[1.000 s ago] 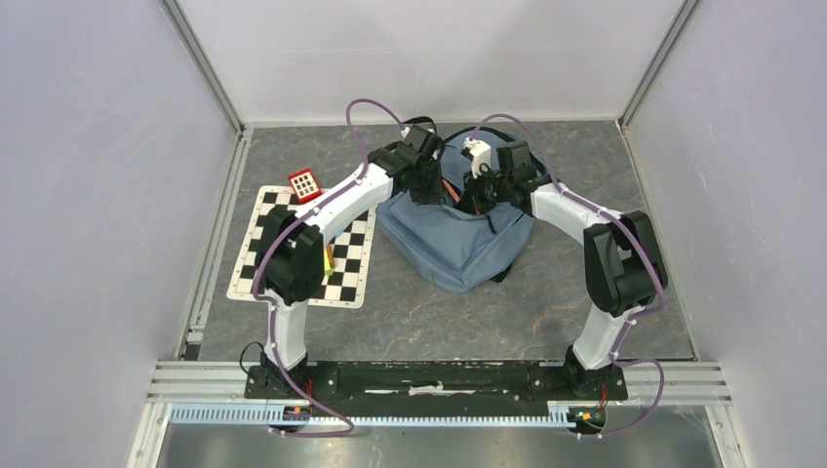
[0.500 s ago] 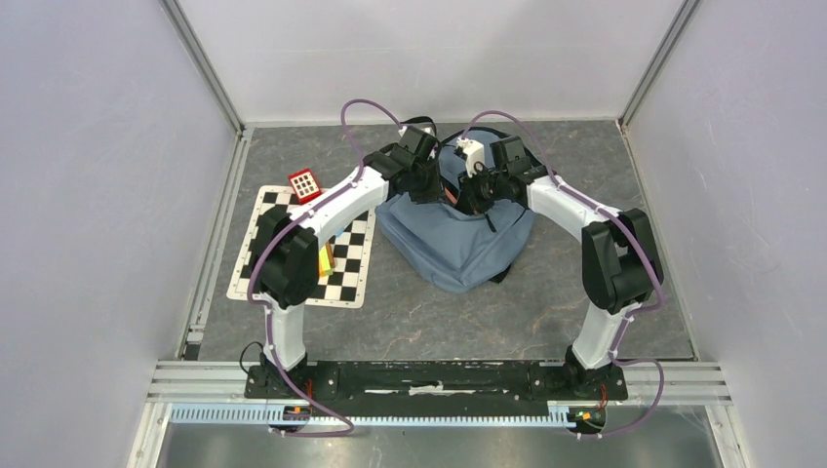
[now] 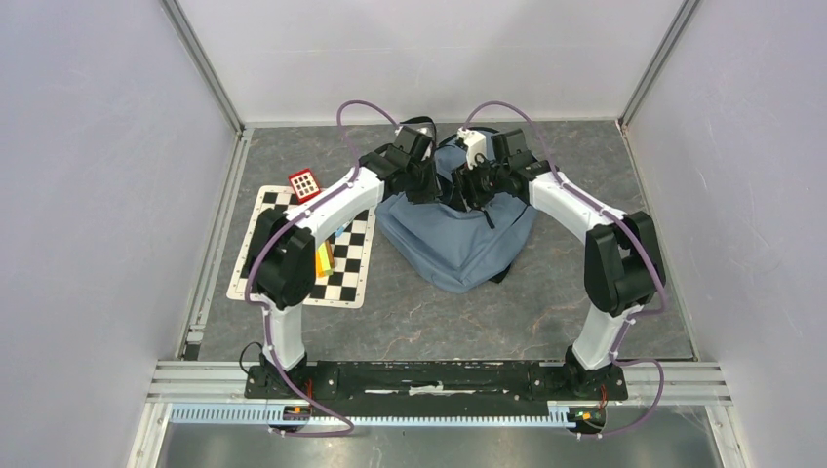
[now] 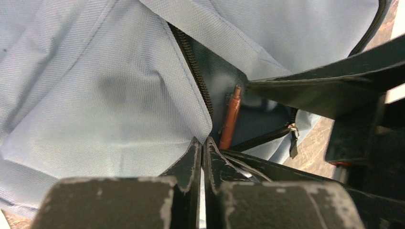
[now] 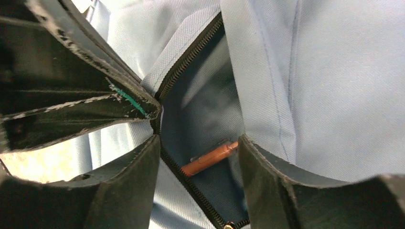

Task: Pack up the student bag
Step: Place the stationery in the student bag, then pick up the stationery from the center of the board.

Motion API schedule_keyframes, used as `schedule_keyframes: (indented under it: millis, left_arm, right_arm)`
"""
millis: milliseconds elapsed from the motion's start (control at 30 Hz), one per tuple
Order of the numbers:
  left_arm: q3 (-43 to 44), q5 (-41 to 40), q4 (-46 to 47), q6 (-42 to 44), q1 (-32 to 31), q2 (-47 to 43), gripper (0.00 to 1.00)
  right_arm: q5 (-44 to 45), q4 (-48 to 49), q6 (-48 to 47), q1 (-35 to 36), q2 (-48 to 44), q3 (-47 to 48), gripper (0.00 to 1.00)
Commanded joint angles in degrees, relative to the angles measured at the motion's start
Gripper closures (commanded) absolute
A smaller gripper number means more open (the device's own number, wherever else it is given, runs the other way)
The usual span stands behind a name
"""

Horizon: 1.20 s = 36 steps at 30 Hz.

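Observation:
The blue-grey student bag (image 3: 453, 244) lies in the middle of the floor with its zipper open. My left gripper (image 3: 430, 185) (image 4: 204, 143) is shut on the fabric edge of the opening, holding the flap up. My right gripper (image 3: 475, 187) (image 5: 198, 140) hovers open over the gap with nothing between its fingers. An orange-brown pen (image 5: 209, 159) (image 4: 231, 119) lies loose inside the bag on the dark lining, just below the right fingers. The zipper slider (image 4: 292, 128) hangs at the end of the opening.
A checkerboard mat (image 3: 293, 249) lies left of the bag, with a red keypad-like block (image 3: 304, 183) at its far corner and a yellow-orange piece (image 3: 323, 258) partly under the left arm. Grey walls close in both sides and the back.
My right gripper has opened and the pen now lies free inside the bag. The right wrist has shifted slightly toward the back. The left grip on the flap is unchanged.

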Motion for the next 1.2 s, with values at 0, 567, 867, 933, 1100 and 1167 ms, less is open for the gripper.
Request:
schedule_keyframes:
  millis: [0, 567, 867, 933, 1100, 1167]
  left_arm:
    - [-1.7, 3.4, 3.4, 3.5, 2.1, -5.4, 0.87]
    - [-9.7, -11.5, -6.8, 29.3, 14.0, -13.7, 0.16]
    - [-10.5, -14.6, -9.2, 40.6, 22.6, -5.4, 0.44]
    - [-10.8, -12.6, -8.7, 41.6, 23.9, -4.1, 0.46]
    - [-9.6, -11.3, -8.3, 43.6, 24.5, -0.4, 0.49]
    - [-8.8, -9.5, -9.3, 44.3, 24.9, 1.2, 0.49]
  right_arm:
    - [1.4, 3.6, 1.1, 0.6, -5.8, 1.4, 0.32]
    - [10.3, 5.9, 2.6, -4.5, -16.0, 2.6, 0.18]
    - [10.1, 6.4, 3.3, -4.9, -16.0, 1.0, 0.21]
    - [10.1, 6.4, 3.4, -4.9, -16.1, 0.7, 0.21]
    - [9.9, 6.2, 3.2, -5.1, -15.8, 0.5, 0.21]
    - [10.0, 6.0, 3.3, -5.2, -15.7, 0.7, 0.22]
